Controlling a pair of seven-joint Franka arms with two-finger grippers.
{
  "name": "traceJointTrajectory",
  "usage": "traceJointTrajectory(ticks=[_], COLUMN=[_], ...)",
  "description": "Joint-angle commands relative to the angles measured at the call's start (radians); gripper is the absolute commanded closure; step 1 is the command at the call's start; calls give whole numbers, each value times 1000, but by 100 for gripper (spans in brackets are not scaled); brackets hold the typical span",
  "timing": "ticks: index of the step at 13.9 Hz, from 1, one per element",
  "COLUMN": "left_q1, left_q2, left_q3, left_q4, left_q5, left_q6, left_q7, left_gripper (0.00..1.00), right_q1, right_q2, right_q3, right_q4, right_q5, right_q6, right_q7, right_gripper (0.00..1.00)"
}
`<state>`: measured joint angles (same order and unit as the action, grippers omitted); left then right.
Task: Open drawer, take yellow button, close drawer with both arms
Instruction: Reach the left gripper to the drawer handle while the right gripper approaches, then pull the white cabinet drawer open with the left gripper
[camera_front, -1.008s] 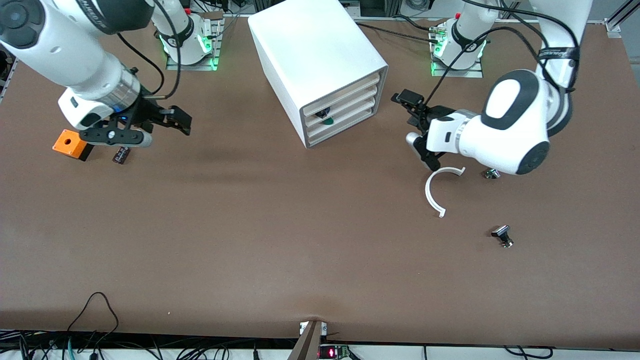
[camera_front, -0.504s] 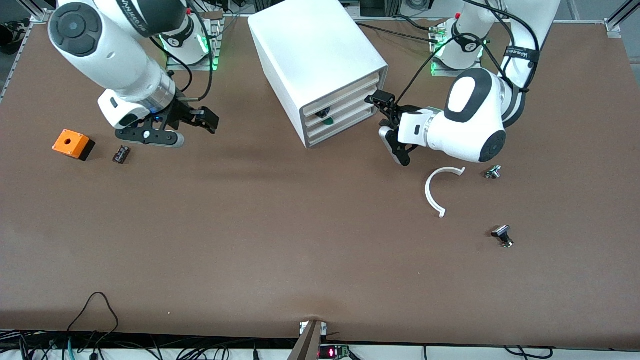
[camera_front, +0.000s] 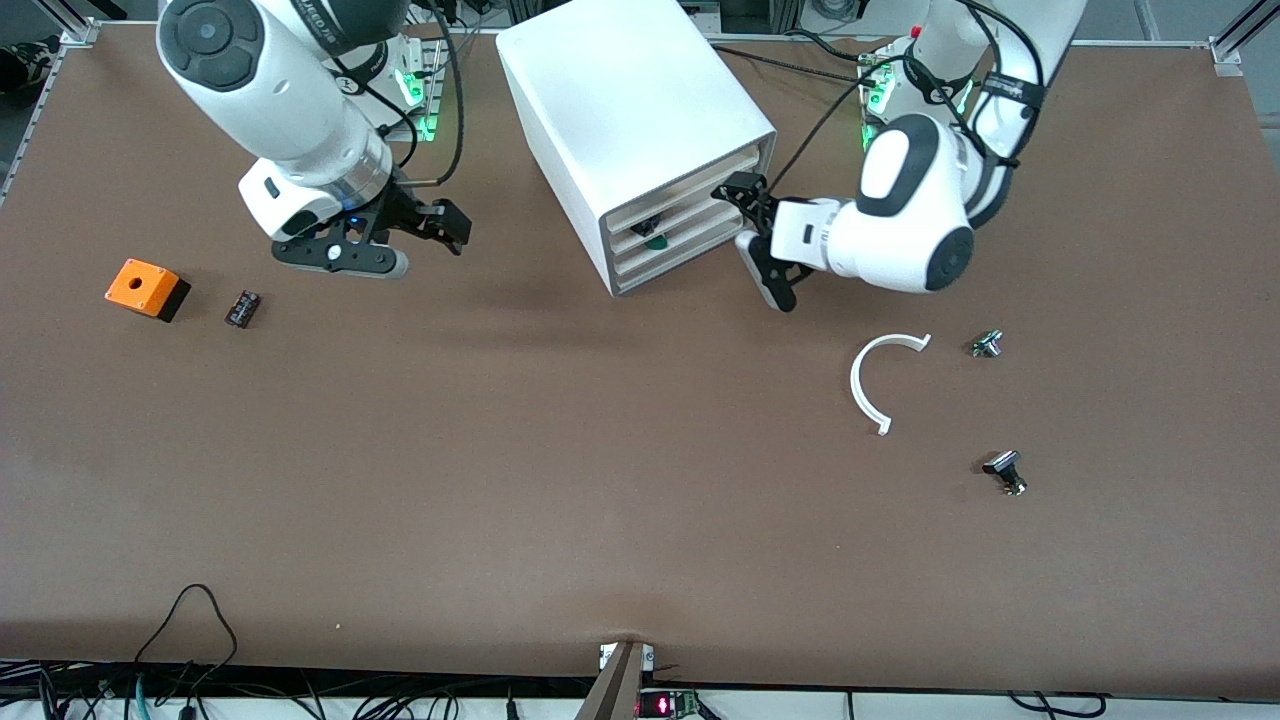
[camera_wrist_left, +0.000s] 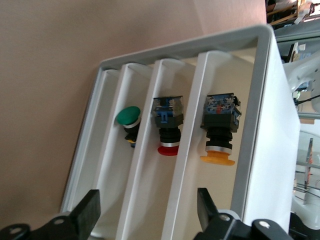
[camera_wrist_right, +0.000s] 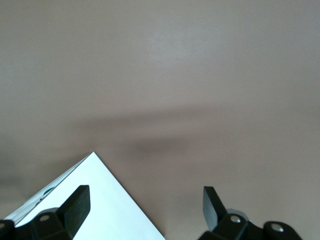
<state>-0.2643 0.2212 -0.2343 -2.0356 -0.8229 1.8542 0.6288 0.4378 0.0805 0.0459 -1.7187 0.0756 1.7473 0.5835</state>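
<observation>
The white cabinet (camera_front: 630, 90) stands near the robots' bases, and its top drawer (camera_front: 700, 178) is pushed in. Through the low front of that drawer (camera_wrist_left: 227, 70) the left wrist view shows the button (camera_wrist_left: 218, 127), orange-yellow cap toward me, lying inside. My left gripper (camera_front: 748, 238) hangs just in front of the drawer fronts, open (camera_wrist_left: 149, 217), gripping nothing. My right gripper (camera_front: 428, 248) hovers over bare table between the cabinet and the orange cube, open and empty (camera_wrist_right: 145, 207). A corner of the cabinet (camera_wrist_right: 100, 205) shows in its wrist view.
A red-capped button (camera_wrist_left: 168, 122) and a green-capped one (camera_wrist_left: 129, 117) lie in lower drawers. An orange cube (camera_front: 146, 288) and a small dark part (camera_front: 243, 307) sit toward the right arm's end. A white curved strip (camera_front: 868, 385) and two small metal parts (camera_front: 986, 344) (camera_front: 1005, 470) lie toward the left arm's end.
Both arms have swung in toward the cabinet. The left gripper went from above the white strip to the drawer fronts. The right one moved away from the orange cube.
</observation>
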Motion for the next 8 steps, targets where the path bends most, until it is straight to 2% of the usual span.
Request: traceJointTrajectory(ticks=[1,3,5,8], left_q1=[7,2,2,2], left_q2=[-42,-39,-20,6], left_q3=[-17,-19,-19,-31], left_q4=[-55,-75,-77,-75], left_q5=[-25,-30,-102,-148], left_q6=[28,28,25,37], left_q7=[35,98,159,186], left_gripper=[28,31,31,33], right_q1=[39,48,56,59], right_q2=[8,10,10,8], right_q3=[-8,-6,-8,-8], right_q4=[22,21,19,27], right_q5=[-7,-13,-22,-40], right_q6=[-15,-19,-29,-45], right_q7=[38,52,59,70], right_gripper=[0,0,0,0])
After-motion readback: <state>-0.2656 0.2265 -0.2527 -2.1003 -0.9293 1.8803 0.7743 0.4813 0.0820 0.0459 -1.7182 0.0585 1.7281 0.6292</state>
